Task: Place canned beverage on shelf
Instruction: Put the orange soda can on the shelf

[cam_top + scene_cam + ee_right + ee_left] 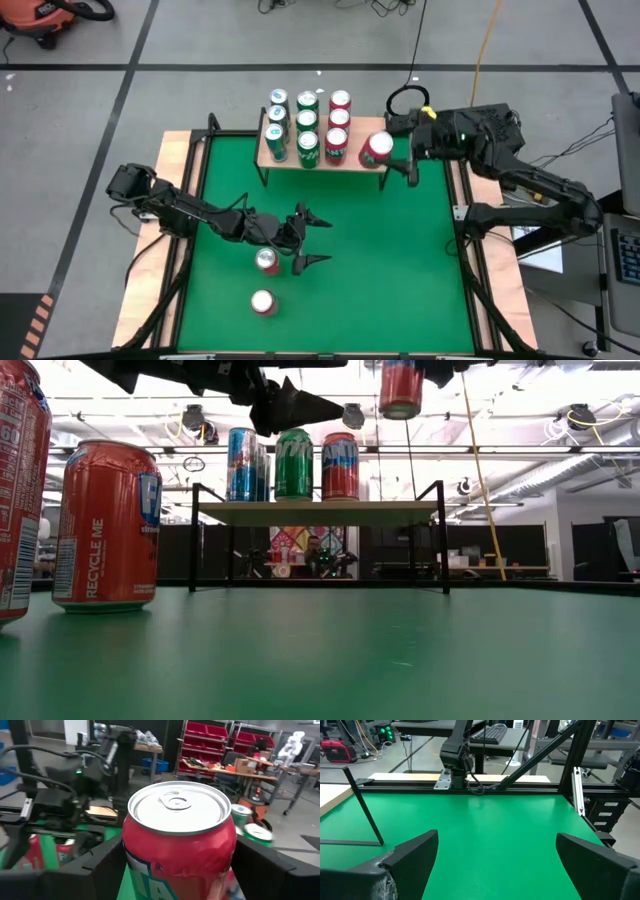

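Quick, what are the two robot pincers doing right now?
Left pincer: open, holding nothing, above the table near a red can.
Right pincer: shut on a red can, at the shelf's right end.

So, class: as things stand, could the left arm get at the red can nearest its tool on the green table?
Probably yes: the left tool is open and empty, right beside that can, with nothing between them.
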`<control>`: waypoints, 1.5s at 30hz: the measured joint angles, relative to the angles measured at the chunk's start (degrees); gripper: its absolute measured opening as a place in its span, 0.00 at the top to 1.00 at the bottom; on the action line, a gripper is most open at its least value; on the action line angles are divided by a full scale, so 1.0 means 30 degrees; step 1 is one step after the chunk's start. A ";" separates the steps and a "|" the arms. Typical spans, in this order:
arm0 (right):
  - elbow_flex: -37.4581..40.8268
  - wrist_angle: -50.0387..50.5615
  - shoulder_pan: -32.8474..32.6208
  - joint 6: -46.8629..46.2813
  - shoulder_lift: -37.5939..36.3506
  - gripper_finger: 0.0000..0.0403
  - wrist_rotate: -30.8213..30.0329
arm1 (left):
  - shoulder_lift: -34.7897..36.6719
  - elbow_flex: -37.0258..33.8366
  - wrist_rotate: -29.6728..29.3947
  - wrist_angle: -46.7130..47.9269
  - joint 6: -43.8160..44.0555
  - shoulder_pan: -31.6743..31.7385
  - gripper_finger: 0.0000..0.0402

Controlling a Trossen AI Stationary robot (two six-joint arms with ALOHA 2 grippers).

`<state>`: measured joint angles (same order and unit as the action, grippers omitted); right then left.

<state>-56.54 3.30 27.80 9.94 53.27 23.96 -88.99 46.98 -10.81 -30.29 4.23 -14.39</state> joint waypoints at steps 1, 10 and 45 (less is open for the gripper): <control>-0.0424 0.0237 0.0469 0.0094 0.0276 0.27 0.0397 | 0.0000 0.0000 0.0000 -0.0002 0.0000 0.0000 0.01; -0.5131 0.2701 0.3977 0.1508 0.4291 0.27 0.3637 | 0.0000 -0.0007 -0.0237 0.0203 -0.0007 0.0073 0.01; -0.5920 0.1396 1.2042 0.5421 1.3296 0.27 1.4631 | -0.0015 -0.0015 -0.0561 0.0853 0.0355 0.0655 0.01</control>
<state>-74.30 7.49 63.93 26.20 93.16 67.86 -89.03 46.94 -12.49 -27.73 5.29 -12.43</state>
